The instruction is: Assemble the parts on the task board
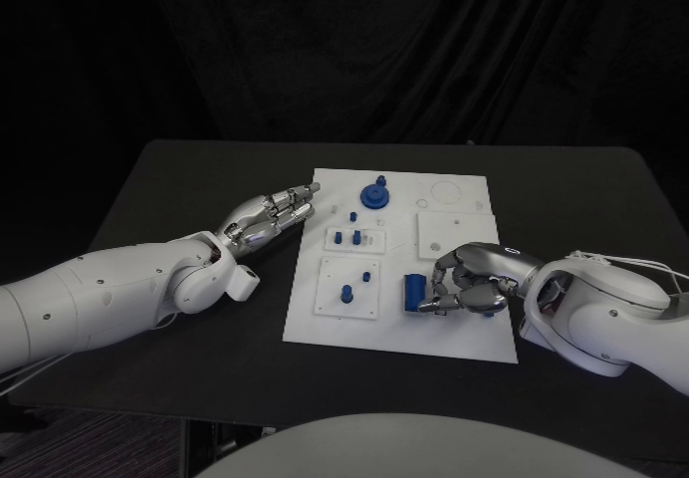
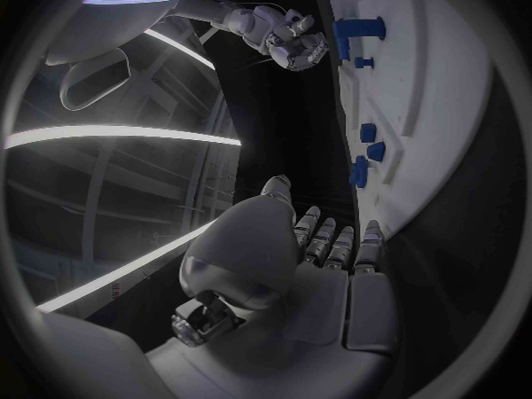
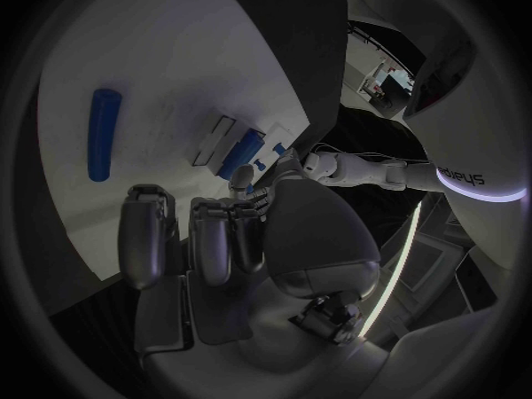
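The white task board (image 1: 467,329) lies mid-table. A blue cylinder (image 1: 413,291) lies on its near right part, seen also in the right wrist view (image 3: 101,133). My right hand (image 1: 474,279) moves above the board just right of the cylinder with fingers curled in, a small gap away, and nothing shows in its grasp (image 3: 211,230). A blue round part with a knob (image 1: 374,194) stands at the board's far side. Small blue pegs (image 1: 349,237) and a taller peg (image 1: 346,293) stand in raised white plates. My left hand (image 1: 273,214) hovers at the board's left edge, fingers stretched out, holding nothing (image 2: 322,248).
A square white plate (image 1: 445,231) and a circular outline (image 1: 448,189) mark the board's far right. Black table (image 1: 187,179) runs around the board on all sides. In the left wrist view the board (image 2: 443,106) stretches away with my right hand (image 2: 283,31) at its far end.
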Controlling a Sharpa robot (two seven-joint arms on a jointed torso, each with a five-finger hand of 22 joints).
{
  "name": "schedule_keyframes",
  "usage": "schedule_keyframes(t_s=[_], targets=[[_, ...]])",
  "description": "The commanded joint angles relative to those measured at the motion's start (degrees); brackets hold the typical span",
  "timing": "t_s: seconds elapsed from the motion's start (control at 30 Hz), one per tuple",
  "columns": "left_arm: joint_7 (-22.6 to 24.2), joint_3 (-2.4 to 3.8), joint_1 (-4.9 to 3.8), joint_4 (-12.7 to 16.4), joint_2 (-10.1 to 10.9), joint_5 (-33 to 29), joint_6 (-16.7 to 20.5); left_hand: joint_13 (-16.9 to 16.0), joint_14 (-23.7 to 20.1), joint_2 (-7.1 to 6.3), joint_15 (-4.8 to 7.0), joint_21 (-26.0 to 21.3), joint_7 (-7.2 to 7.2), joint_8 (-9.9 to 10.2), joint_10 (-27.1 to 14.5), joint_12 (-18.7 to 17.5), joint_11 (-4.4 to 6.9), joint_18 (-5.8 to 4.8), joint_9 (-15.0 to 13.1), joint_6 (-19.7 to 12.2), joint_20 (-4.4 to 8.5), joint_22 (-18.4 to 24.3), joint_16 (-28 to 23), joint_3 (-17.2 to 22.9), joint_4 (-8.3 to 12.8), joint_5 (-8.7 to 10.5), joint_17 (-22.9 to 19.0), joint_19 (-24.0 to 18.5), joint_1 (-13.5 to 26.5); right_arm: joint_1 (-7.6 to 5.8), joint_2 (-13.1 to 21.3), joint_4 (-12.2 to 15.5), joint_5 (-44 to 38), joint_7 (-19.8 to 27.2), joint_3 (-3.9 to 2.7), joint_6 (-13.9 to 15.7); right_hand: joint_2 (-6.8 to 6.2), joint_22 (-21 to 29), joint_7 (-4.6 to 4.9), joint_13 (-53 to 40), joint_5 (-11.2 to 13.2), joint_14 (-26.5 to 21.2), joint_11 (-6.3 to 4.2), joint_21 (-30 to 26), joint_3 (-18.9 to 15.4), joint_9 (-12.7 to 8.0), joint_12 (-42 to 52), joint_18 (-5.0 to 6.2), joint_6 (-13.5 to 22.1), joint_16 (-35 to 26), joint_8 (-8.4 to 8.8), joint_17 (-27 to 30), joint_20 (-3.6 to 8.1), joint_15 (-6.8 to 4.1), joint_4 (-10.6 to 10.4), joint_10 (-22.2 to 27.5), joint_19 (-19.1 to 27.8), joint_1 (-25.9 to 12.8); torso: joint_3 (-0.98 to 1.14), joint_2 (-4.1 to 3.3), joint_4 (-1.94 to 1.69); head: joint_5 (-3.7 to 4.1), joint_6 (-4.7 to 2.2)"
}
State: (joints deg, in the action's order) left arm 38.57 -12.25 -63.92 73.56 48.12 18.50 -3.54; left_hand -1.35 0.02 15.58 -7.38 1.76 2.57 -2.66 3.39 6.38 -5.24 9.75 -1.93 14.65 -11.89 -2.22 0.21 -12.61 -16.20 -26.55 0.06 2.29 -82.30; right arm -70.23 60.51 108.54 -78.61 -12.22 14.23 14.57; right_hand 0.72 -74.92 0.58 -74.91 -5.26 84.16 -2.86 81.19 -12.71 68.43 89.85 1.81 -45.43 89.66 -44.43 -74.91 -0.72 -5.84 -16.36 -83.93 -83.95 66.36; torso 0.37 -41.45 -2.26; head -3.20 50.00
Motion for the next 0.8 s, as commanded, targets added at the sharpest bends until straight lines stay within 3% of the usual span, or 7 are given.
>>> schedule_keyframes(t_s=[0.03,0.2,0.33,0.4,0.57,0.73,0.8], targets=[[0.69,0.04,0.15,0.09,0.11,0.01,-0.62,-0.06,-0.02,0.27,0.07,0.21,0.19,-0.26,0.11,0.13,-0.26,-0.76,-0.07,-0.07,-0.35,-0.08,-0.21,0.42,0.01,-0.19,-0.06,0.17,-0.11,0.1,1.44,1.66,-0.37,-0.26,-0.02,3.18,0.16,-12.43,-0.04,-15.09,0.76,5.84,-0.23,0.63,0.23,-1.45,0.15,0.2,-1.38,0.34,1.17,-15.09,0.33,-0.32,-0.41,-6.07,-2.25,-3.04,0.05,0.03,0.01,0.19,0.0],[0.91,0.04,0.16,0.17,0.17,0.01,-0.28,-0.05,-0.02,0.19,0.05,0.25,-0.84,-0.2,0.12,0.16,-0.78,-0.69,-0.03,-0.31,-0.42,-0.09,-0.21,0.52,0.09,-0.28,-0.06,0.21,-0.32,-0.29,4.25,3.5,0.51,-1.49,-0.03,4.83,1.52,-12.91,-0.16,-15.09,-0.29,5.84,-0.4,2.14,-0.45,-3.43,0.15,-0.15,-3.04,0.34,2.85,-15.09,0.43,-0.44,-0.42,-6.07,-2.99,-7.86,0.07,0.05,0.04,0.36,0.0],[1.19,0.04,0.16,0.22,0.18,0.01,0.06,-0.04,-0.02,0.11,0.09,0.3,-1.36,-0.17,0.08,0.12,-0.84,-0.66,-0.01,-0.44,-0.37,-0.13,-0.21,0.54,0.12,-0.35,-0.06,0.27,-0.4,-0.49,6.49,4.04,1.22,-3.28,-0.02,5.22,4.18,-13.91,-0.17,-15.09,-3.12,5.58,-0.38,5.28,-2.46,-7.14,0.15,-0.91,-5.1,-0.22,7.11,-13.93,0.69,-0.68,-0.35,-6.07,-4.43,-11.51,0.07,0.02,0.07,0.3,0.0],[1.33,0.04,0.16,0.22,0.17,0.01,0.21,-0.03,-0.02,0.07,0.13,0.29,-1.6,-0.13,0.06,0.1,-0.83,-0.66,0.01,-0.57,-0.33,-0.11,-0.21,0.54,0.13,-0.38,-0.06,0.25,-0.44,-0.56,7.92,3.97,1.46,-4.36,0.0,5.51,5.83,-14.34,0.25,-15.09,-7.25,5.38,-0.09,6.66,-3.69,-10.96,0.15,-1.24,-6.83,-0.74,11.72,-12.84,0.95,-0.86,-0.41,-6.07,-5.03,-11.88,0.12,-0.01,0.15,0.44,0.0],[1.47,0.04,0.16,0.28,0.27,0.01,0.4,-0.02,-0.02,0.06,0.17,0.28,-1.75,-0.11,0.02,0.06,-0.81,-0.65,0.02,-0.67,-0.3,-0.09,-0.21,0.55,0.13,-0.4,-0.06,0.23,-0.46,-0.61,10.06,3.68,1.65,-6.02,0.03,5.57,7.2,-14.53,0.82,-15.09,-12.96,5.4,0.38,7.25,-5.03,-15.69,0.15,-1.39,-9.44,-0.72,17.35,-12.83,0.82,-0.72,-0.35,-6.07,-5.28,-10.63,-0.01,0.02,0.07,0.31,0.0],[1.98,0.04,0.16,0.34,0.31,0.01,0.84,-0.03,-0.02,0.04,0.21,0.28,-1.87,-0.1,0.03,0.08,-0.79,-0.64,0.02,-0.65,-0.27,-0.08,-0.21,0.55,0.13,-0.43,-0.06,0.23,-0.48,-0.62,11.56,3.23,0.84,-8.16,0.05,5.78,7.29,-14.52,0.86,-15.09,-22.8,5.39,0.57,7.25,-4.84,-17.59,0.15,-1.38,-10.36,-0.72,19.91,-12.78,0.75,-0.73,-0.07,-6.07,-5.26,-7.44,-0.04,0.03,0.05,0.52,0.0],[2.89,0.04,0.16,0.43,0.26,0.01,1.71,-0.06,-0.02,-0.01,0.39,0.29,-2.01,-0.17,0.11,0.23,-0.67,-0.61,-0.02,-0.42,-0.16,-0.08,-0.21,0.56,0.16,-0.58,-0.06,0.24,-0.56,-0.63,12.07,3.16,-0.35,-9.52,0.06,5.77,5.53,-14.5,0.73,-15.09,-27.63,5.36,0.42,7.21,-3.68,-18.28,0.15,-1.37,-10.78,-0.76,20.94,-12.66,0.82,-0.83,2.24,-6.07,-5.22,-2.11,0.0,-0.01,0.05,0.5,0.0]])
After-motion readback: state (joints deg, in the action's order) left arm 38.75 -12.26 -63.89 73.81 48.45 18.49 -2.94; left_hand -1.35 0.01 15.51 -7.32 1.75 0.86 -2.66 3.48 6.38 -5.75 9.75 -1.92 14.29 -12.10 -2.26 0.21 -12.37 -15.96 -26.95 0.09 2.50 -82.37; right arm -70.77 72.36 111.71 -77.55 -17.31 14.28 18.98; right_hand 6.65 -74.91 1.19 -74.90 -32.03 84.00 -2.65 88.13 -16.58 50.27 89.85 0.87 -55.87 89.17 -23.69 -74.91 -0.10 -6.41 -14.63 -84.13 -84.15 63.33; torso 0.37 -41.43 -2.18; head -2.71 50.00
